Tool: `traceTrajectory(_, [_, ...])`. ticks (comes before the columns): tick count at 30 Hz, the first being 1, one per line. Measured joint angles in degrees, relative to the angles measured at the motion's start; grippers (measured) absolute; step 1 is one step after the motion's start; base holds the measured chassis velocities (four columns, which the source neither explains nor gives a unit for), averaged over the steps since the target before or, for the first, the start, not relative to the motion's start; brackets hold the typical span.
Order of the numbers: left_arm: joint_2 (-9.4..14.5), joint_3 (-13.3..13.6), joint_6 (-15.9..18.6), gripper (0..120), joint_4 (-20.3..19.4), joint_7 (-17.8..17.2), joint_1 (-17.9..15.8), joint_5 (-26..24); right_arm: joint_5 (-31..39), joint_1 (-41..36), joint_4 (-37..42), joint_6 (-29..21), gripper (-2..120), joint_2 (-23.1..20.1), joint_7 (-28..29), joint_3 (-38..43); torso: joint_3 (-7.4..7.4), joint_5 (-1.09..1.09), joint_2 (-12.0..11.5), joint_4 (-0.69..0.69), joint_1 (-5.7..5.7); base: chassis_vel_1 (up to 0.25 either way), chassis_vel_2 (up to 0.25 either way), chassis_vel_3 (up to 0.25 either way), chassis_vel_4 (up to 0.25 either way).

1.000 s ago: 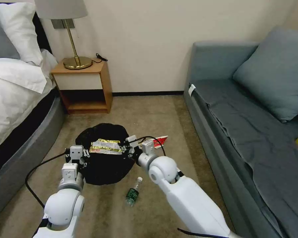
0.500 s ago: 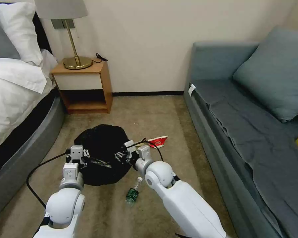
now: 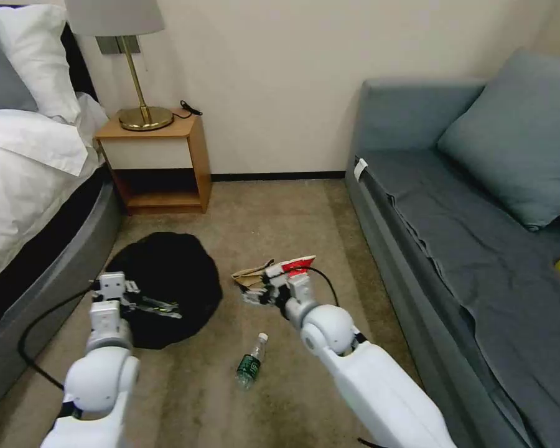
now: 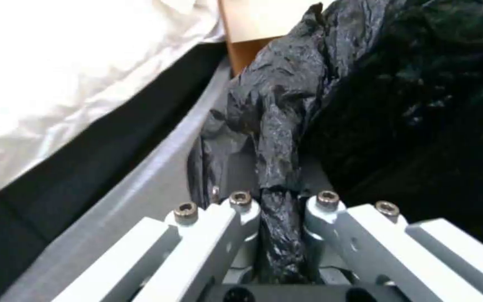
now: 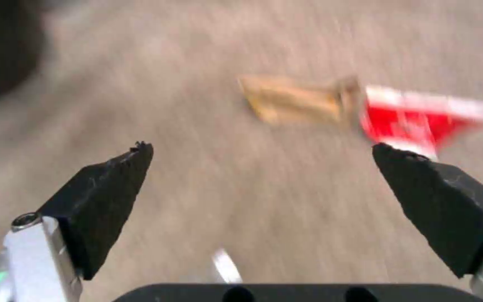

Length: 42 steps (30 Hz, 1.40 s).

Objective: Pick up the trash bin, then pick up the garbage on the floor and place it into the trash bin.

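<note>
The right hand (image 3: 259, 292) has swung away from the trash bin (image 3: 162, 280) toward the sofa side and is now hovering low over the carpet with its fingers (image 5: 107, 201) spread wide and gripping nothing. The bin itself is sitting farther toward the bed (image 3: 37, 205) than it was a second ago, and the yellow-white wrapper that was lying across its mouth is no longer showing on top. The left hand (image 3: 144, 305) is staying clenched on the bin's edge; the left wrist view is showing a twisted fold of the black bag (image 4: 278, 138) pinched between its fingers (image 4: 224, 226). With the right arm shifted, the crumpled brown paper bag (image 3: 252, 274) is now lying exposed on the floor, touching the red-and-white carton (image 3: 297, 266) beside it; both are just ahead of the open right hand, and the right wrist view is showing the same pair, the paper bag (image 5: 292, 100) between the fingertips and the carton beyond the right one. The clear bottle (image 3: 251, 361) with the green label is lying unmoved on the carpet, nearer the robot, between the two arms.
</note>
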Motion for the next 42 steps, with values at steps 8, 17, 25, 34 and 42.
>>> traceTrajectory(8, [2.74,-1.15,-0.09,4,1.34,0.59,1.02,-2.09,4.51,-3.34,-2.37,-5.56,100,-0.25,4.35,-1.32,0.0,-0.01,0.0,0.0,0.0,0.0,0.0,0.0,0.0])
traceTrajectory(17, [5.94,-1.97,-0.12,4,3.21,0.73,1.38,-5.71,5.13,-4.25,-6.7,-7.48,100,2.16,6.04,-3.55,0.0,-0.01,0.0,0.0,0.0,0.0,0.0,0.0,0.0])
traceTrajectory(25, [8.29,-2.98,0.02,4,4.37,1.59,2.69,-7.92,4.82,-2.21,-10.98,-7.52,100,4.66,6.18,-6.61,0.0,-0.02,0.0,0.01,0.0,0.0,0.0,0.0,0.0])
traceTrajectory(34, [9.58,-4.02,-0.14,4,4.75,2.11,3.73,-8.57,4.5,-0.36,-14.65,-7.51,100,7.21,6.19,-8.2,0.0,-0.01,0.0,0.01,0.0,0.0,0.0,0.0,0.0])
traceTrajectory(42, [9.58,-4.19,-0.25,4,3.82,2.52,4.47,-8.56,3.64,0.03,-17.31,-7.34,100,8.64,6.29,-8.4,0.0,-0.01,0.0,0.0,0.0,0.0,0.0,0.0,0.0])
